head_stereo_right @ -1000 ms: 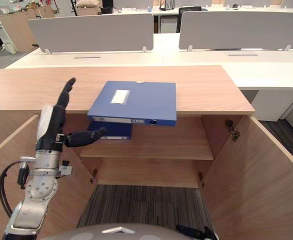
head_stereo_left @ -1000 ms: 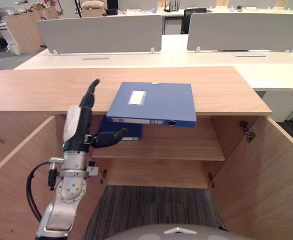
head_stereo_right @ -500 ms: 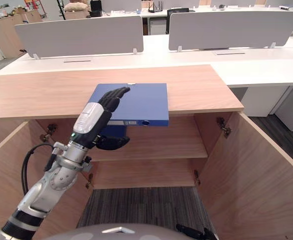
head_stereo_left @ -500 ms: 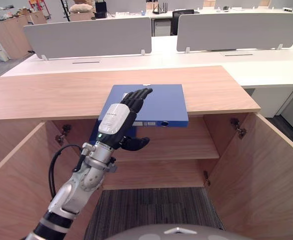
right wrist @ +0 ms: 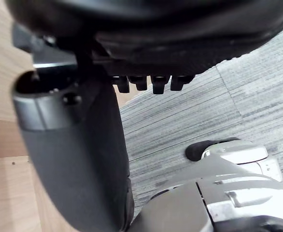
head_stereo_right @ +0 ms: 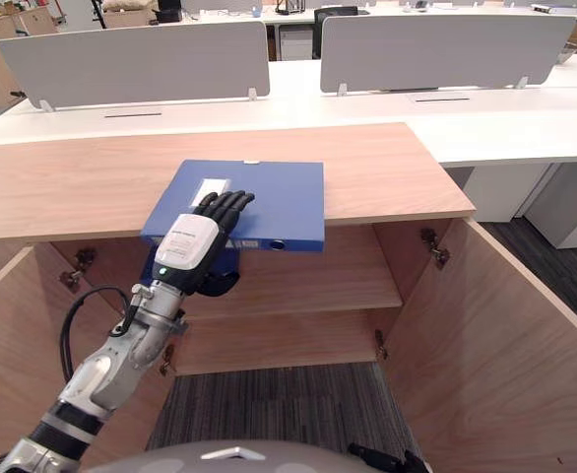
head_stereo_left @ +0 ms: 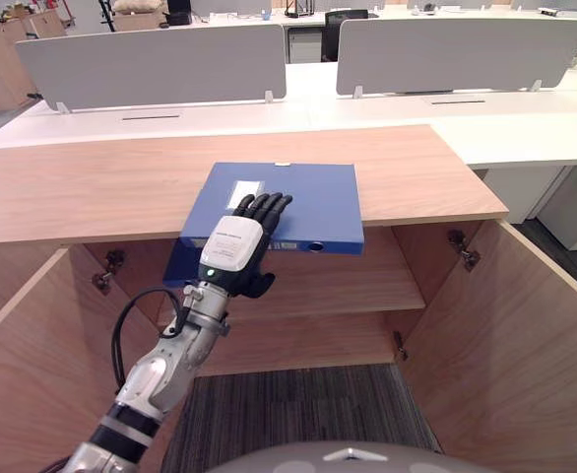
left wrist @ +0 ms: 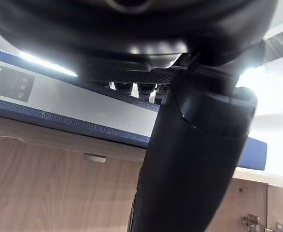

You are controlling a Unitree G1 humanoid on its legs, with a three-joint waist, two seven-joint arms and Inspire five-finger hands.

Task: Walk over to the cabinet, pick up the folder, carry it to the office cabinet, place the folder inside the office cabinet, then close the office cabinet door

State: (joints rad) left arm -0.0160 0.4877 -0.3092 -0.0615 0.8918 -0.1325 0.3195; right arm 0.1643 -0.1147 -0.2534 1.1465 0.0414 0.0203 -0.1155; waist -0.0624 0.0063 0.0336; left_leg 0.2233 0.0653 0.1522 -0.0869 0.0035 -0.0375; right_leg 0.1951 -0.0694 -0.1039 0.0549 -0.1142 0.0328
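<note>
We see the left hand point(head_stereo_left: 231, 246) open around the front edge of the blue folder point(head_stereo_left: 308, 202), which lies flat on the cabinet point(head_stereo_left: 92, 182) top with its spine hanging a little past the front lip. The fingers point(head_stereo_left: 269, 205) lie close together over the folder's upper face, bent slightly, their tips just beside the white label point(head_stereo_left: 244, 193). The thumb point(head_stereo_left: 259, 286) sits below the overhanging spine, so the folder's edge is between thumb and fingers. In the left wrist view we see the spine running across between the fingertips and the thumb, though we cannot tell whether the thumb presses it. Both cabinet doors stand open, the left door point(head_stereo_left: 23, 365) and the right door point(head_stereo_left: 525, 335) swung out towards us. Inside, a second blue folder point(head_stereo_left: 180, 268) lies on the shelf point(head_stereo_left: 367, 286), under the first one, at the left. The right hand point(right wrist: 74, 159) hangs over the grey carpet point(right wrist: 257, 92); it is open and empty.
</note>
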